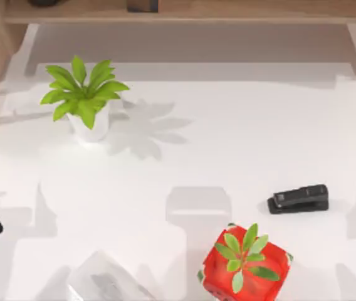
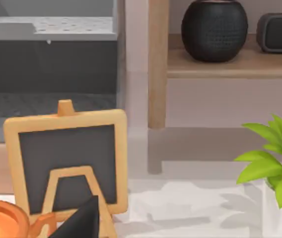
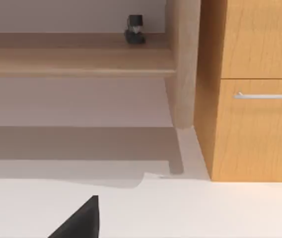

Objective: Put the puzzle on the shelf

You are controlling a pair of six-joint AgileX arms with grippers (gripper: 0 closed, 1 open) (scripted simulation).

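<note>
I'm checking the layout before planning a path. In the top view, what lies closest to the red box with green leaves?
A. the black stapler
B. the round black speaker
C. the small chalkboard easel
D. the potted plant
A: in the top view the black stapler lies just up and right of the red box, while the potted plant stands far off at upper left.

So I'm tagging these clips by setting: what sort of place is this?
Likely a rendered home or office desk corner: a white tabletop backed by a light wooden shelf, with a potted plant, a black stapler, a small chalkboard easel and a wooden drawer cabinet beside it.
</note>
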